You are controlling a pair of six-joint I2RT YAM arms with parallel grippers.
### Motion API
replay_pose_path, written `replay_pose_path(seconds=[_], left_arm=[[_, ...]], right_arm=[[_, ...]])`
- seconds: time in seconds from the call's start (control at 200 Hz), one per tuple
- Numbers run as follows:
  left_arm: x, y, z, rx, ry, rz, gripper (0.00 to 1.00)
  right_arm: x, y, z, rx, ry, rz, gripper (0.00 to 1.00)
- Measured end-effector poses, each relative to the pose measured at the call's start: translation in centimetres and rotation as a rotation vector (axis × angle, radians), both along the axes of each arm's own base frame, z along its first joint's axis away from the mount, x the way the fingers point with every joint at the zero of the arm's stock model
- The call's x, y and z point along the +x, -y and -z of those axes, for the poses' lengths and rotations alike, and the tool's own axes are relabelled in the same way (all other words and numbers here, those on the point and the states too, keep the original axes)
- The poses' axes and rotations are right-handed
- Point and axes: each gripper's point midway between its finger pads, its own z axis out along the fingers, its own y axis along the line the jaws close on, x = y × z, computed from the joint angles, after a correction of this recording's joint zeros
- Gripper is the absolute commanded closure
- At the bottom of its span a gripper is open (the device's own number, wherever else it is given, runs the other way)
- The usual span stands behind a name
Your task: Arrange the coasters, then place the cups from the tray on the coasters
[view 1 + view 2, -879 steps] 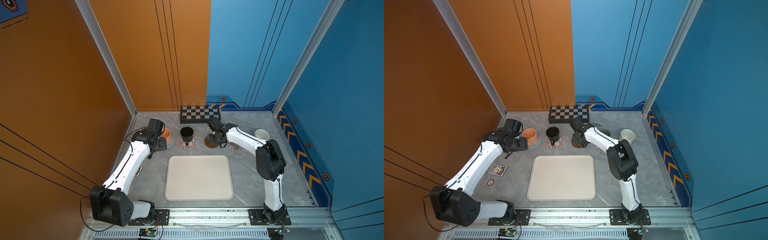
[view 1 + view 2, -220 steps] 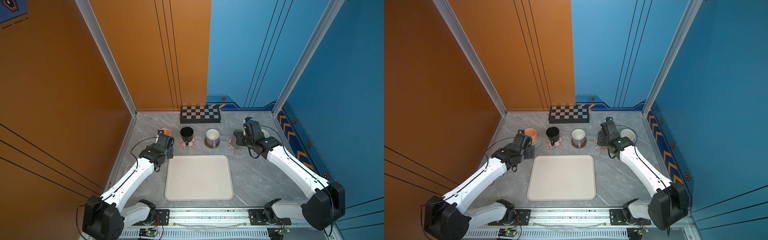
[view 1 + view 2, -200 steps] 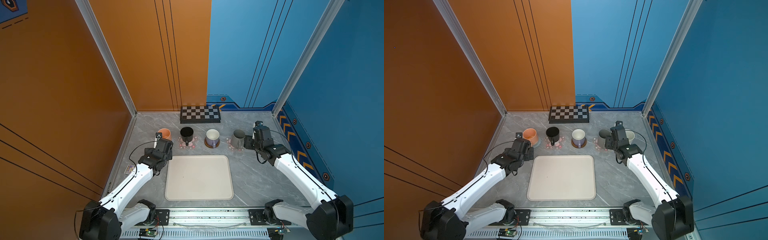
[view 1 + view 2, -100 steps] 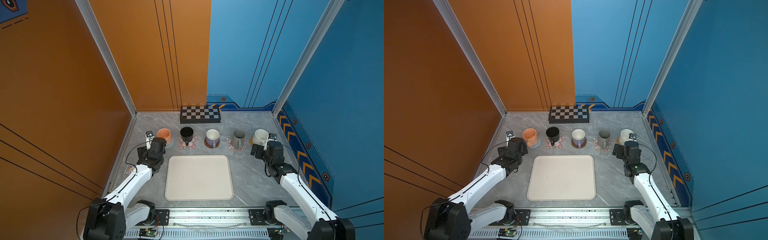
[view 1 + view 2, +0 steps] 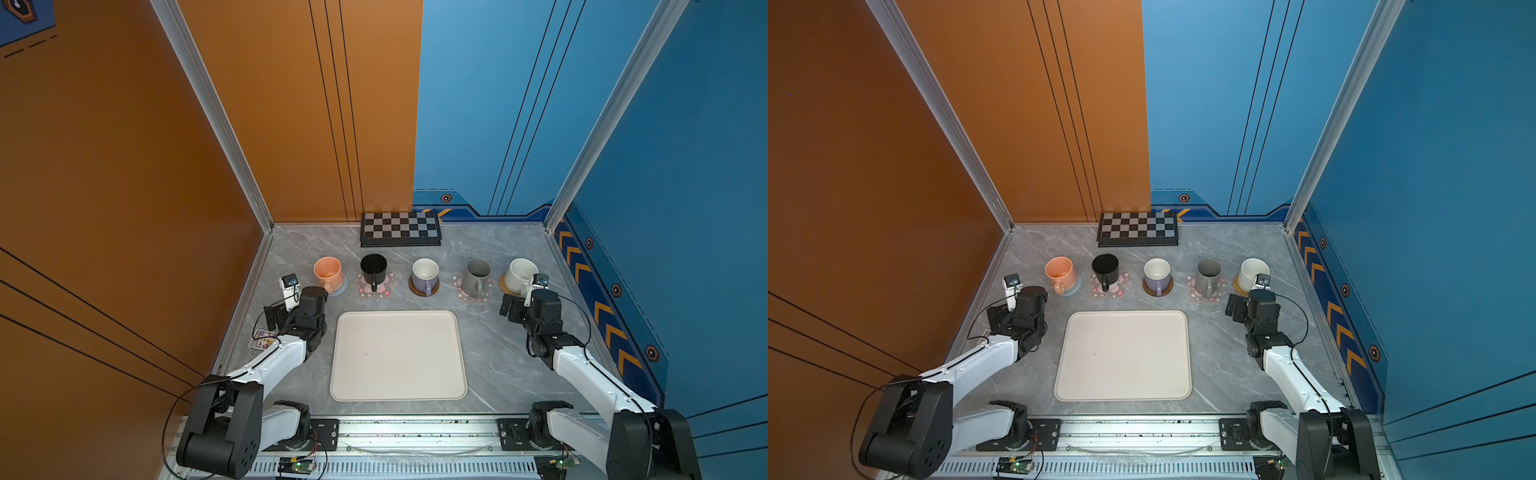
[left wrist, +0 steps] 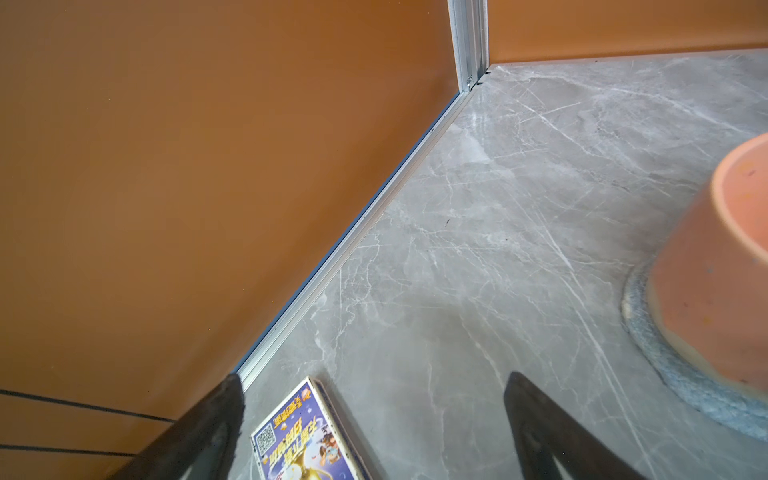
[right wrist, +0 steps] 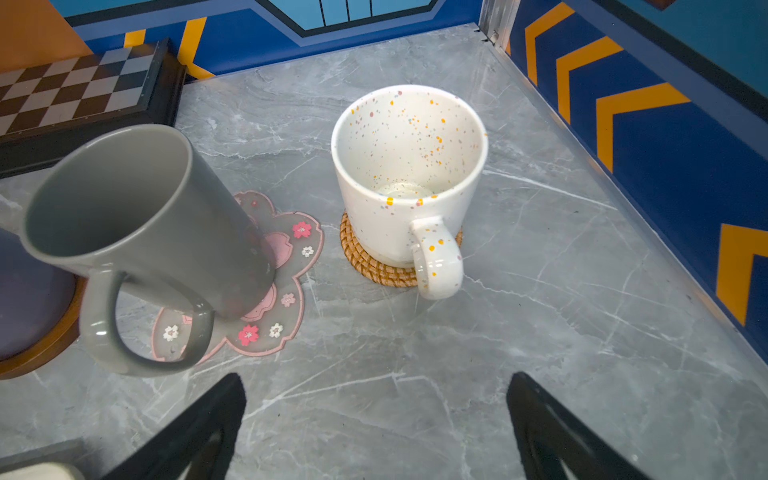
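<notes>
Several cups stand in a row behind the bare cream tray (image 5: 398, 355), each on a coaster. The orange cup (image 5: 328, 269) is on the blue-grey mat (image 6: 685, 386) and the black cup (image 5: 373, 267) on a pink flower mat (image 5: 386, 291). The lavender cup (image 5: 424, 274) sits on the brown wooden coaster (image 5: 435, 289), the grey cup (image 7: 141, 216) on a pink flower mat (image 7: 286, 266), and the white speckled cup (image 7: 409, 166) on the rattan coaster (image 7: 374, 270). My left gripper (image 6: 372, 377) is open near the left wall, beside the orange cup. My right gripper (image 7: 375, 376) is open and empty, short of the speckled cup.
A black-and-white checkerboard (image 5: 400, 229) lies against the back wall. A small purple card box (image 6: 305, 432) lies on the table by the left wall, under my left gripper. The orange wall is close on the left and the blue wall close on the right.
My right gripper opened, left the lavender cup on its wooden coaster and drew back to the right front. My left arm pulled back from the orange cup toward the left wall.
</notes>
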Motion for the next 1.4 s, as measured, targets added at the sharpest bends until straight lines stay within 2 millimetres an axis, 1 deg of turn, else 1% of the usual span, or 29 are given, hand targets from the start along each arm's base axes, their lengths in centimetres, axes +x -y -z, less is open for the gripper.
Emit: replay_pose_path(seconds=[0.125,0.225,0.3,0.581,0.686,0.776,0.926,1.076,1.161,1.397], left_arm=[[-0.3,0.0,0.6,-0.003,0.012,0.000,0.02],[-0.6,0.1,1.2,-0.012,0.010,0.011,0.02],[-0.7,0.1,1.2,-0.017,0.019,0.016,0.02],[0.0,0.6,0.9,-0.020,0.083,0.059,0.02],[0.8,0.8,0.9,-0.024,0.109,0.088,0.02],[1.9,1.4,1.4,-0.026,0.109,0.131,0.02],[3.8,2.8,2.6,-0.038,0.080,0.231,0.02],[5.6,4.2,3.4,-0.053,0.099,0.321,0.02],[6.0,4.7,3.8,-0.054,0.095,0.354,0.02],[6.5,5.5,2.8,-0.064,0.155,0.400,0.02]], right_arm=[[0.9,-0.1,0.6,-0.002,0.018,-0.009,0.00],[1.3,0.1,1.6,-0.011,0.028,-0.008,0.00],[1.7,0.2,2.2,-0.017,0.031,-0.008,0.00],[3.8,0.7,2.4,-0.046,0.080,-0.012,0.00],[4.7,0.7,2.1,-0.062,0.108,-0.027,0.00],[5.4,0.6,2.5,-0.072,0.133,-0.037,0.00],[5.1,0.5,3.8,-0.082,0.139,-0.052,0.00],[5.3,0.1,3.2,-0.077,0.173,-0.079,0.00],[5.4,-0.1,3.0,-0.070,0.184,-0.092,0.00],[5.6,-1.0,2.4,-0.063,0.210,-0.148,0.00]])
